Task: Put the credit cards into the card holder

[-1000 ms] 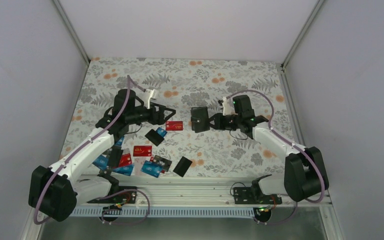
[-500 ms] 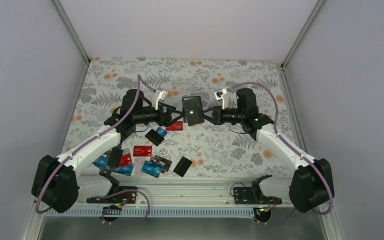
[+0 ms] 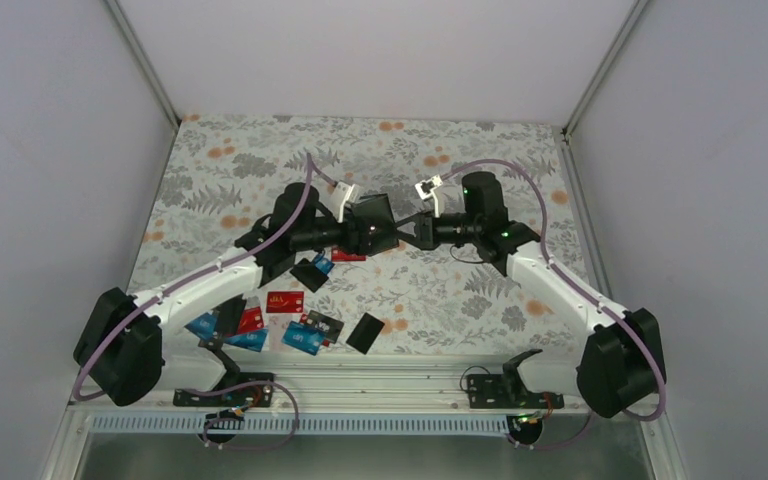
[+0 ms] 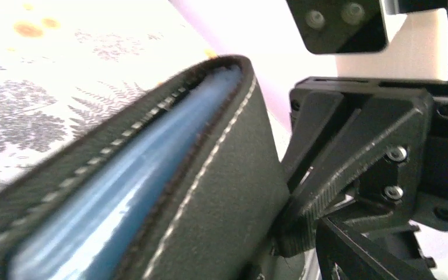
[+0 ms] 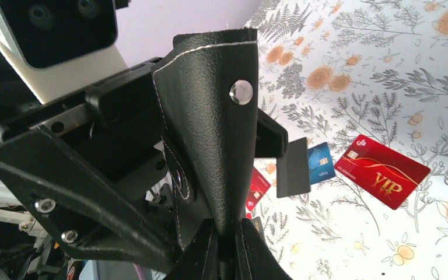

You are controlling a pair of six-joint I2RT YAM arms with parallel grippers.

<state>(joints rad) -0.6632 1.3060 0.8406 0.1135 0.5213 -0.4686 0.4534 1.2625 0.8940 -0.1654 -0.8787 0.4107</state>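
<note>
— Where is the holder?

— Your right end effector (image 5: 224, 248) has its fingers pinched together on one edge of the holder (image 5: 207, 111). The holder stands up from them, off the counter (image 3: 440, 160). Its stitched edge and a metal snap (image 5: 241, 90) face the right wrist camera.

— And the left side?

— Your left end effector (image 3: 358, 234) meets the holder head-on from the opposite side. Its fingers (image 5: 270, 139) show on either side of the holder, but I cannot tell whether they press on it. In the left wrist view the holder's long edge sits right at the camera, its two sides slightly parted, with blue lining (image 4: 116, 192) between.

— How much room do I have?

— Very little between the two end effectors, which are almost nose to nose with only the holder between them. Beyond both, the patterned counter runs on to its far edge. A red card (image 5: 383, 170) lies on the counter under your left end effector. A blue card (image 5: 322, 162) is near it, touching a black card (image 5: 293, 168). The other cards (image 3: 285, 301) lie behind that end effector, beneath its arm, toward the near edge.
</note>
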